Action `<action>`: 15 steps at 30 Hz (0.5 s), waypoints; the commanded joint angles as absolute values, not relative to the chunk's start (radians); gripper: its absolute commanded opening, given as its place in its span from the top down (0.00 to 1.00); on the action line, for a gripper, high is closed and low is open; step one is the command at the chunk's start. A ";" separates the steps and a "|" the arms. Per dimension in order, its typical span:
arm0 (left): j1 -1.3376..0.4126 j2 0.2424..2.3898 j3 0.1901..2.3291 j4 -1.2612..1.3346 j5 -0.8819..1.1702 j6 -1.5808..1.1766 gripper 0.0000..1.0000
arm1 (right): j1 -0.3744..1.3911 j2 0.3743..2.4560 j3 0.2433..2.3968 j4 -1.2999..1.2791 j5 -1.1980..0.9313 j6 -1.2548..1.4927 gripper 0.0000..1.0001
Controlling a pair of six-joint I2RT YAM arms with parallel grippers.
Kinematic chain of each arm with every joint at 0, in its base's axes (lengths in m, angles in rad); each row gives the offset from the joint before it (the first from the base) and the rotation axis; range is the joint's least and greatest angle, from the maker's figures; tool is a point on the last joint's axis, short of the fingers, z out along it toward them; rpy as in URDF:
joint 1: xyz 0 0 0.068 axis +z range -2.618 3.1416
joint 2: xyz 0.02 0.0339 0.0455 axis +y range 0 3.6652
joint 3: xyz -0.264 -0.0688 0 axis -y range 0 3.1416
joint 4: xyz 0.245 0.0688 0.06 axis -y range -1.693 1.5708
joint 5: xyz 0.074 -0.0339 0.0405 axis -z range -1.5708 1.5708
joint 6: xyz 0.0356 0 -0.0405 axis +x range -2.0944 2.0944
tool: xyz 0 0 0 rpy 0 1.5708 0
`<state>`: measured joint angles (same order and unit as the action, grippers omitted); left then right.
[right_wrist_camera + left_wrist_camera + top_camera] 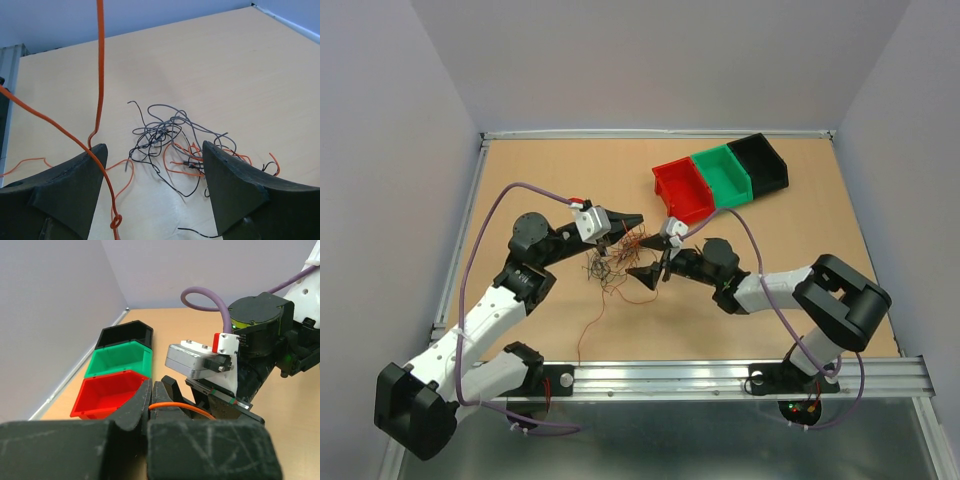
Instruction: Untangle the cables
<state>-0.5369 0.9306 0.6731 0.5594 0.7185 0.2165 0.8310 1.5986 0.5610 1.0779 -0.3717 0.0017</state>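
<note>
The cables (608,264) lie as a loose tangle of thin black, grey and orange wires (170,137) on the wooden table, between my two grippers. My left gripper (632,218) is raised over the tangle's far side. In the left wrist view its fingers (151,395) are shut on one orange cable (185,406), which curves out to the right. My right gripper (658,258) hovers just right of the pile, and its jaws (155,147) stand wide open. A lifted orange cable (100,65) hangs down past its left finger (75,185). Nothing is pinched between them.
Red (682,188), green (722,172) and black (760,160) bins stand in a row at the back right. One orange strand (586,335) trails from the pile toward the near rail (720,375). Purple arm cables loop over both arms.
</note>
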 commanded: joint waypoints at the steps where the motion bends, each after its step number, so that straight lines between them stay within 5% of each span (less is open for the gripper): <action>1: -0.540 0.908 0.664 0.626 0.732 0.248 1.00 | 0.831 1.552 0.535 1.097 -0.411 -0.023 0.18; 15: -0.541 0.904 0.661 0.623 0.722 0.267 1.00 | 0.830 1.552 0.540 1.065 -0.465 -0.023 0.16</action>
